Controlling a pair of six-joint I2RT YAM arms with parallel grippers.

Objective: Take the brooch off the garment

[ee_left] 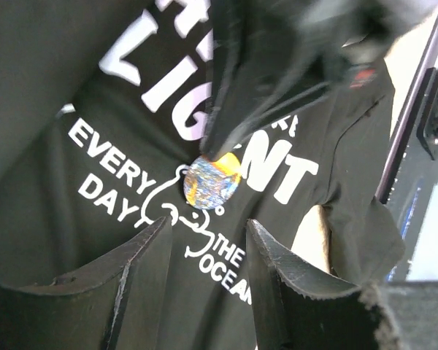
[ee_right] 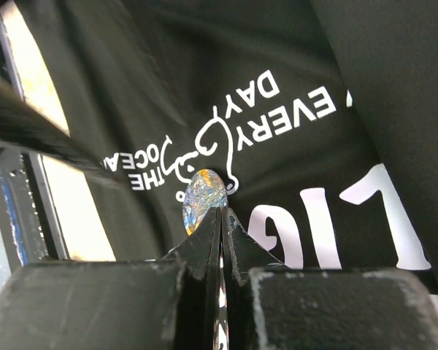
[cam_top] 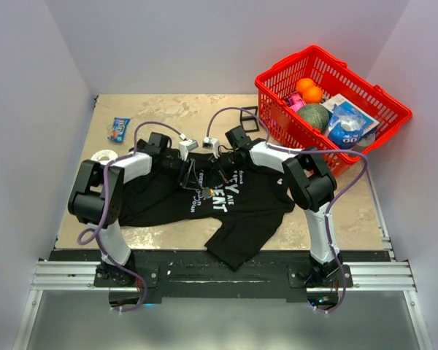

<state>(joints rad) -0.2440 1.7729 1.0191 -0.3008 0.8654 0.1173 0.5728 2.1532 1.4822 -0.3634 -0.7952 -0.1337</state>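
Overhead view: the garment (cam_top: 241,200), a black T-shirt with white lettering, lies spread and creased across the middle of the bench (cam_top: 175,113), one sleeve trailing toward 6 o'clock over the near edge. Both arms reach in over its chest print.

The brooch (cam_top: 204,192) sits on the print, slightly toward 9 o'clock of the shirt's centre. From the left wrist it (ee_left: 212,182) reads as a small round disc with blue and orange glints, lying beside a white line drawing, with "EVERY DAY" at its 9 o'clock and "THE OCEAN" at its 5 o'clock.

Right pincer (ee_right: 221,215): fingers pressed together with only a hairline slit between them, tips nipping the rim of the brooch (ee_right: 204,197) at its 5 o'clock. The left wrist view confirms the dark tip overlapping the disc's 12 o'clock edge.

Left pincer (ee_left: 209,224): fingers about half open, holding nothing, poised above the fabric with the brooch just beyond the gap at 12 o'clock.

Other items: a red basket (cam_top: 274,109) of goods at 2 o'clock, a blue packet (cam_top: 119,129) at 10 o'clock, a white tape roll (cam_top: 102,155) at 9 o'clock.
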